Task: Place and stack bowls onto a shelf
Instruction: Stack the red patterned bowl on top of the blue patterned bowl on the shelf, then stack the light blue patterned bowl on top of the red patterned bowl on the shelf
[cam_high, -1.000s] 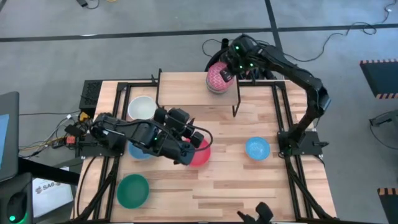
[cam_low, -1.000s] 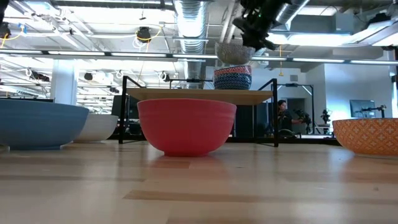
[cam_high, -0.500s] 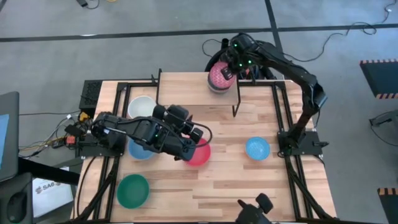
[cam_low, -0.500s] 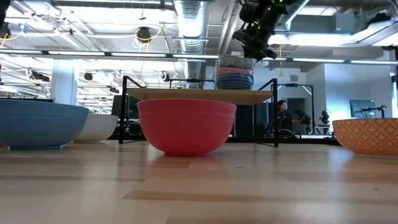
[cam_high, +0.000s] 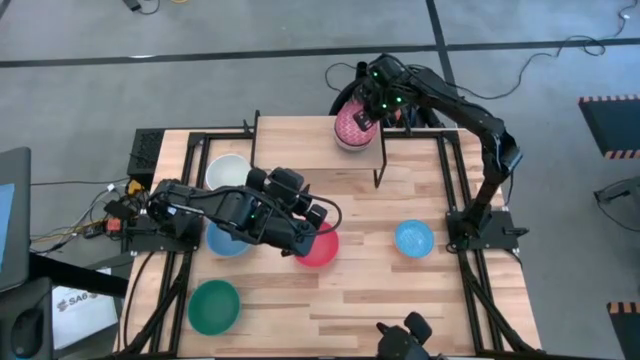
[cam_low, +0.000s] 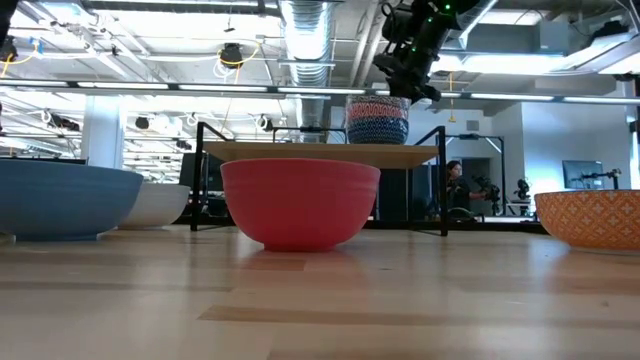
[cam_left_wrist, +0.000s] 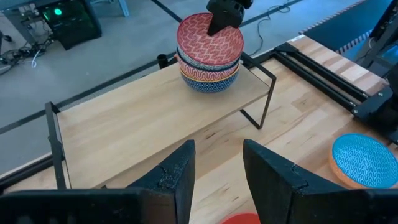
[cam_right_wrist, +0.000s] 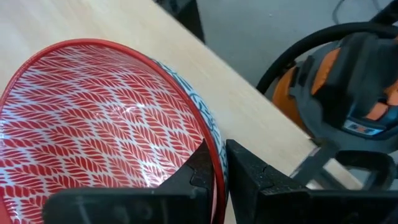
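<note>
Since a second earlier, the pink patterned bowl (cam_high: 352, 123) had come down from above the stack and now sat nested in the blue-and-white patterned bowl (cam_low: 377, 127) at the shelf's (cam_left_wrist: 130, 127) right end, about 1 o'clock on the table (cam_high: 380, 300). The right gripper (cam_right_wrist: 216, 169) straddled that bowl's rim, one finger inside and one outside, jaws nearly pressed together on the thin wall and looking as if they were just starting to ease off. The left gripper (cam_left_wrist: 216, 177) had slid a little toward the table's 12 o'clock; it hovered at the red bowl's (cam_high: 321, 246) 10 o'clock edge with fingers spread and nothing between them.

Risks, as judged: if the right gripper lifted before fully letting go, the rim could drag and tip the top bowl or pull the stack toward the shelf edge. The stack sat close to the shelf's right end, so a sideways nudge might send it off. The left fingers (cam_left_wrist: 172, 180) were close to the red bowl; a low descent could push it instead of catching its wall.

Containers: the pink bowl's inside was empty apart from the finger. The red bowl, white bowl (cam_high: 228, 171), green bowl (cam_high: 213, 306) at 7 o'clock and light blue bowl (cam_high: 414, 238) at 4 o'clock all stood on the table and showed nothing in them. Another blue bowl (cam_high: 222, 242) was mostly hidden under the left arm; contents not visible. The orange patterned bowl (cam_low: 592, 219) in the low view was the light blue one, seen from outside. The rest of the shelf was bare.
</note>
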